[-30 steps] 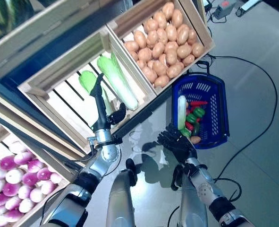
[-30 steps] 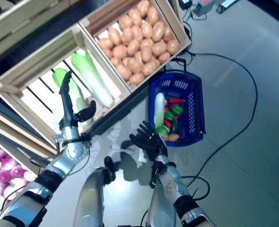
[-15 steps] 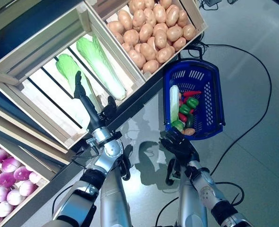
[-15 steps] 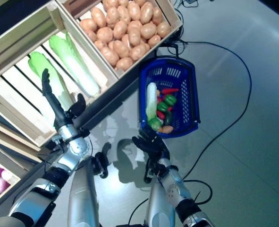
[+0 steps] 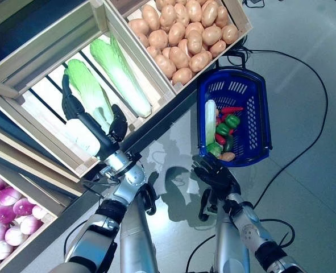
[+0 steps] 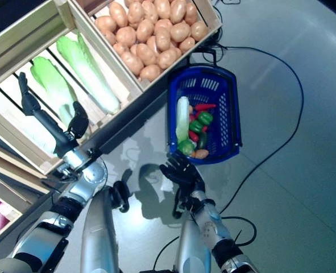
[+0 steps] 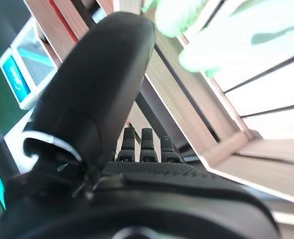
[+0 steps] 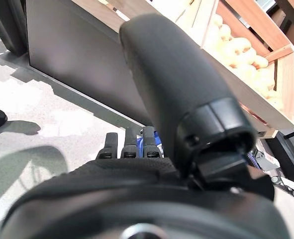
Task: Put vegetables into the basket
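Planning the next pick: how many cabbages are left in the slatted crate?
2. One cabbage lies beside the left hand, whose straight fingers reach into the crate. The other cabbage lies alongside it, nearer the potatoes. None looks hidden.

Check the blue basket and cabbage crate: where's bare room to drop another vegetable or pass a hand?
Blue basket: the half nearer the handle and the right side are bare mesh; the vegetables crowd the left wall and the near end. Cabbage crate: bare slats left of the two cabbages, where the left hand reaches. Potato crate is full. Right hand hangs open below the basket.
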{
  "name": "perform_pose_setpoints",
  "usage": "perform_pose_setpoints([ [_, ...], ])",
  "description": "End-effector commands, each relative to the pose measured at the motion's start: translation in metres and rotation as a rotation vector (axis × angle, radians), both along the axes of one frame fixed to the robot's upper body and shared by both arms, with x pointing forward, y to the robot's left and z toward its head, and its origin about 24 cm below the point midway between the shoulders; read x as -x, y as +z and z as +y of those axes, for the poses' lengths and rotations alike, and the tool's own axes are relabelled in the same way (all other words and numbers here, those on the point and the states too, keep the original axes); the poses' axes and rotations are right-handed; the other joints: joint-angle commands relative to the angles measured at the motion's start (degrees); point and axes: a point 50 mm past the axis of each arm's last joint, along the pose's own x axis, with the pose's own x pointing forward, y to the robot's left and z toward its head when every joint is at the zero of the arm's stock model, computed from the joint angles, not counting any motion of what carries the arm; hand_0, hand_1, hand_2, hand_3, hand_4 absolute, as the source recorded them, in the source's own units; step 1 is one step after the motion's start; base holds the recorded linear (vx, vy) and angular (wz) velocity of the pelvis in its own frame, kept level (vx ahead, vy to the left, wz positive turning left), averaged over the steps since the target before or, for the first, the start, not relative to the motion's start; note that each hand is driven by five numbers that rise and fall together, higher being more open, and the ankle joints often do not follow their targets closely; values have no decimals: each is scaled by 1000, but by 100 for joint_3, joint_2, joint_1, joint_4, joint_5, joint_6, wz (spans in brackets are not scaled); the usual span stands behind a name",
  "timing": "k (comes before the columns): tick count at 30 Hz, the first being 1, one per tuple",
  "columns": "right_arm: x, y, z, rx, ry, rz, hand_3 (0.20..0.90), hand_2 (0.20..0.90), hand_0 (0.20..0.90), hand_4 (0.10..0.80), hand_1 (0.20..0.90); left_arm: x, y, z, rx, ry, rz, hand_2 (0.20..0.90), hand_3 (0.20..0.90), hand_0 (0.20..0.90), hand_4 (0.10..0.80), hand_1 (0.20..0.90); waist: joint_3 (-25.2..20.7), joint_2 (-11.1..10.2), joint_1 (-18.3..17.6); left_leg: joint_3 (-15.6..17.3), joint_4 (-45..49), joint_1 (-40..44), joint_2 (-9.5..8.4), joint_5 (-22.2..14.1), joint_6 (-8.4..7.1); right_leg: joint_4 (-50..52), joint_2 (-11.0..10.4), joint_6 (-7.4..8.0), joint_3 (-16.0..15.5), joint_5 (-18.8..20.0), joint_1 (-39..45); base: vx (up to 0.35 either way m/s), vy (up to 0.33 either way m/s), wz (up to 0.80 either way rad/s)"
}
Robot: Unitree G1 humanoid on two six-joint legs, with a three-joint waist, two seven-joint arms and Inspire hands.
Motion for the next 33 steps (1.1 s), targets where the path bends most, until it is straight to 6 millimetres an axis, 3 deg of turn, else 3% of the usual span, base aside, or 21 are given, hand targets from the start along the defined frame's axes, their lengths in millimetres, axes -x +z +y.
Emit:
perform_pose_setpoints([
  [1,-5,19,9,4,-12,-140,900,900,900,800,900,-4,13,7,151,55,-122,900,900,900,800,900,-505,167,16,-106,474,288,50,-1135,-142,-438,74,131,469,597,-94,0,0,0],
  [9,-12,26,7,50,-31,-133,900,900,900,800,900,-23,26,31,263,-20,14,900,900,900,800,900,-505,175,-73,-28,192,422,87,-1014,-107,-674,130,159,501,701,7,-1,0,-1],
  [13,-15,28,5,68,-52,-123,900,900,900,800,900,-36,32,37,360,-142,86,900,900,900,800,900,-480,200,-114,12,57,512,108,-960,-98,-785,139,161,495,738,94,-16,-7,-7],
  [19,-22,34,1,94,-68,-128,900,900,900,800,900,-50,59,34,241,-263,149,900,900,900,800,900,-421,227,-160,51,-122,652,137,-898,-91,-930,173,147,479,769,221,-5,-8,-1],
  [24,-26,33,-5,113,-73,-114,900,900,900,800,900,-62,80,44,204,-312,232,900,900,900,800,900,-391,248,-215,90,-180,679,172,-854,-80,-977,191,131,470,782,257,-7,-15,-3],
  [28,-29,31,-11,127,-83,-99,900,900,900,800,900,-69,81,57,258,-310,343,900,900,900,800,900,-350,265,-288,122,-197,694,204,-831,-70,-1008,212,112,476,787,274,-12,-15,-9],
  [33,-32,33,-15,129,-98,-106,900,900,900,800,900,-72,69,73,418,-283,446,900,900,900,800,900,-289,257,-361,155,-200,694,244,-814,-76,-1025,216,93,471,780,273,0,0,0],
])
